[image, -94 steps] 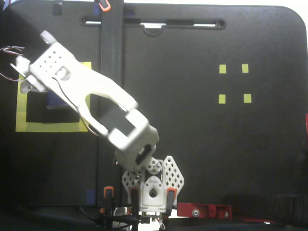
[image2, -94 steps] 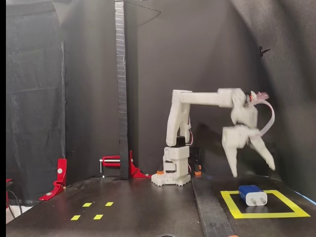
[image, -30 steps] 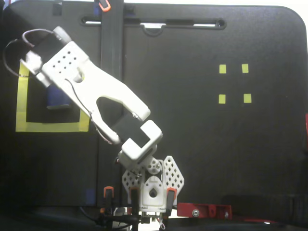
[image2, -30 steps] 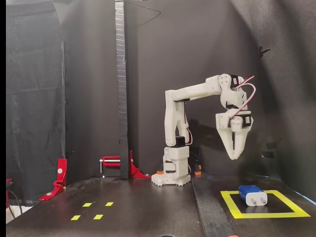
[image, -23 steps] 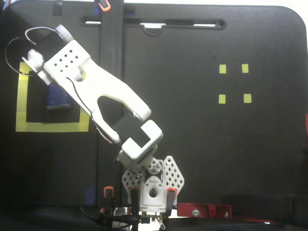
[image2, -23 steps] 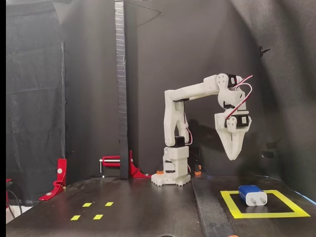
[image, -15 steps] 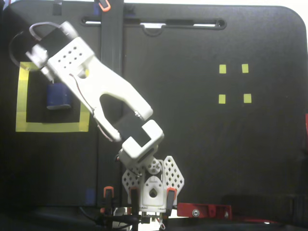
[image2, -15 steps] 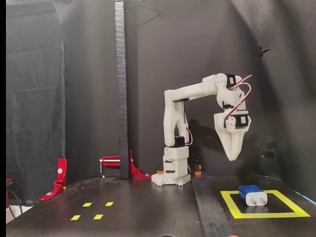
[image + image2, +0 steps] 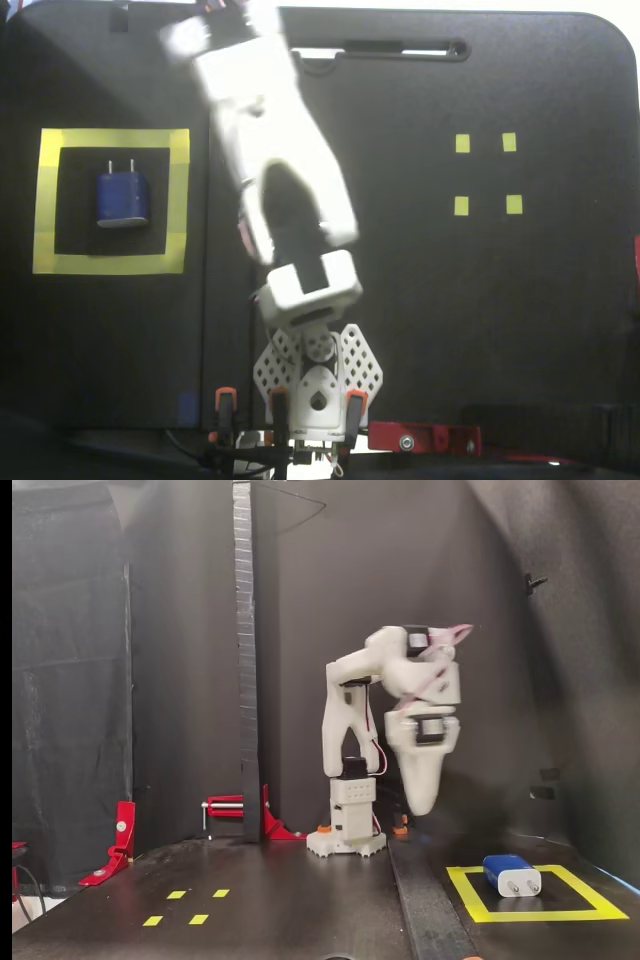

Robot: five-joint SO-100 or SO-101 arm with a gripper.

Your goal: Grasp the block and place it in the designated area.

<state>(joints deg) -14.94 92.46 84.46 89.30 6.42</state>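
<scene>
block [image 9: 122, 198] inside designated area [image 9: 110, 262], prongs up

Four small yellow tape squares [image 9: 487, 174], red clamp [image 9: 238, 813], black upright post [image 9: 245, 660]

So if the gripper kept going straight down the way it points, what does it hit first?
Probably bare black table. The gripper points down, shut as far as the blur shows, left of the yellow tape square and the blue plug block. Depth is uncertain.
</scene>
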